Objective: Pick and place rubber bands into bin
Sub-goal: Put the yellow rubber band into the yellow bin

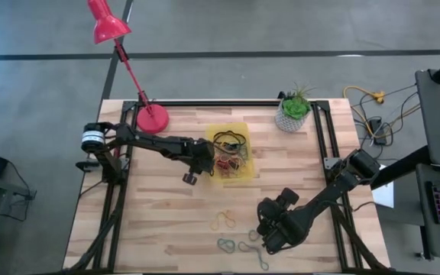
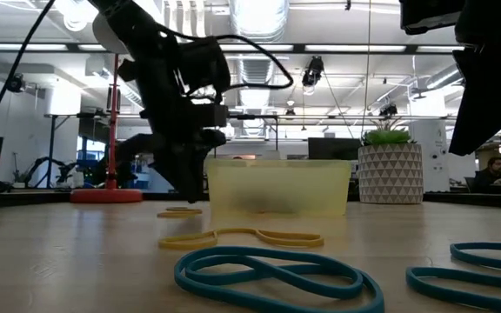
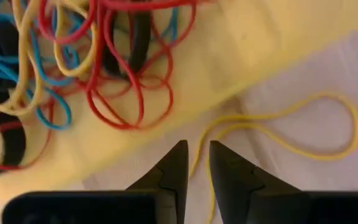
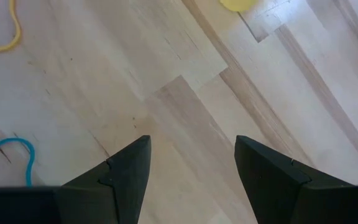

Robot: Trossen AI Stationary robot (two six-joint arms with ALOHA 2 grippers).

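Table first, biggest thing here: a wood top, w/ the bin sitting up toward the back edge, between the red lamp and the plant pot.

Progress: bin is already well stocked. A tangle of rubber bands lies inside it, red, blue, tan, a black 1 too. Still out on the wood, well in front of the bin: a yellow band and 3 or so teal ones nearer the front edge. So I'd call it past halfway, w/ at least 4 loose ones left, plus 1 more right by the bin.

That 1 is the job in hand. A thin yellow band lies on the table just beside the bin's wall, outside it.

Left gripper is down at the bin's front-left corner, tips nearly together, only a slim gap showing. The yellow strand runs right through that gap. Looks like a pinch closing on it, but can't tell if it's truly gripped yet.

Right gripper hangs well in front of the bin, to its right, over bare wood near the teal bands. Jaws wide apart, nothing between them, touching nothing.
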